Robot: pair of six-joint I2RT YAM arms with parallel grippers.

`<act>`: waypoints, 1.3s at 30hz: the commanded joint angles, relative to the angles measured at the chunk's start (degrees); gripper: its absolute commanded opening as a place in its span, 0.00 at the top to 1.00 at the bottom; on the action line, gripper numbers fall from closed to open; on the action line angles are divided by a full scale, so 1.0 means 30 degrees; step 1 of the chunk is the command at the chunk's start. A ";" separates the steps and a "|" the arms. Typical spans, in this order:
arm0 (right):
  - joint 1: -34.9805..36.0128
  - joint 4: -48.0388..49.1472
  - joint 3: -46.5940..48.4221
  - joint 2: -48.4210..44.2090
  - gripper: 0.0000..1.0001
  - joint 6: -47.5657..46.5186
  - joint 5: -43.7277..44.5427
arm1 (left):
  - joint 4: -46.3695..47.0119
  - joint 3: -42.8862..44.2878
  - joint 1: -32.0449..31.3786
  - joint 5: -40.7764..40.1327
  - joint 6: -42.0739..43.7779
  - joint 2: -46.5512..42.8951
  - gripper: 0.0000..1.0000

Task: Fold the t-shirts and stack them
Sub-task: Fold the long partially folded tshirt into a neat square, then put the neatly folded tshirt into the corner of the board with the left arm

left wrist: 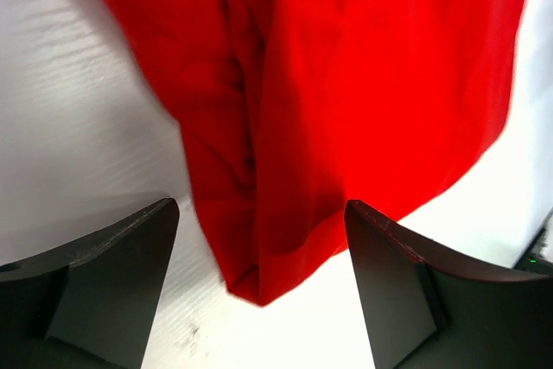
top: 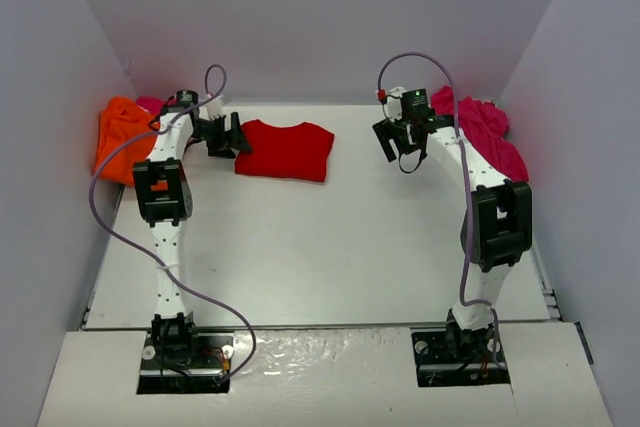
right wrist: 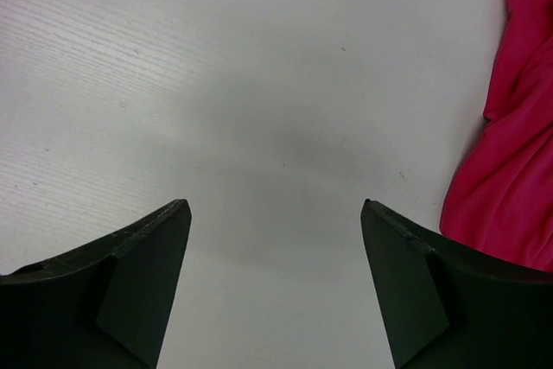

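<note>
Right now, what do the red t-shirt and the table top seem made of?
Red t-shirt: soft woven or knit cloth, likely cotton, matte; it lies in limp creases and folded layers. Table top: hard white board, slight sheen, fine parallel lines; perhaps laminate or painted wood, unclear which.

red t-shirt [left wrist: 346,84] runs off the top edge; magenta t-shirt [right wrist: 518,170] cut by the right edge.

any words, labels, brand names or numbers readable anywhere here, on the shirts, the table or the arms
None: no readable text in any view.
red folded cloth t-shirt: plain, no print or tag showing.
orange crumpled t-shirt: plain.
magenta t-shirt pile: plain.
white table: no markings.
left arm and right arm: no legible label.
</note>
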 commanded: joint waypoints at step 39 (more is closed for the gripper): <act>0.0623 0.0658 -0.0513 -0.0242 0.25 0.0010 -0.0953 | -0.7104 0.5534 -0.0641 -0.6625 0.4844 -0.2363 1.00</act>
